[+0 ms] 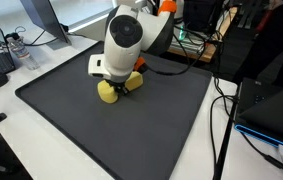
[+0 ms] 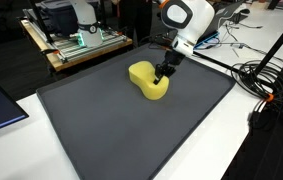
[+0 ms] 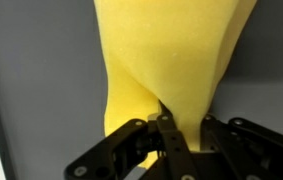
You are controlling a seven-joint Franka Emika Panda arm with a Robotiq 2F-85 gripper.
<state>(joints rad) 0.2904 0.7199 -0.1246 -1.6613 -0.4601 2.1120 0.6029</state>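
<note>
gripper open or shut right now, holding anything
Gripper: closed, pinching a fold of the yellow object, which lies on the mat.

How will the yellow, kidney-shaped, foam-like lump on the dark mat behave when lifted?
The yellow kidney-shaped foam-like lump is probably soft: it creases where the gripper pinches it. Foamy-looking, so likely light for its bulk. It sits broad and low on the dark grey mat, so rolling seems unlikely.

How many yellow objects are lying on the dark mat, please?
1. The yellow object lies on the mat, pinched at its edge by the gripper; no others seem hidden.
</note>
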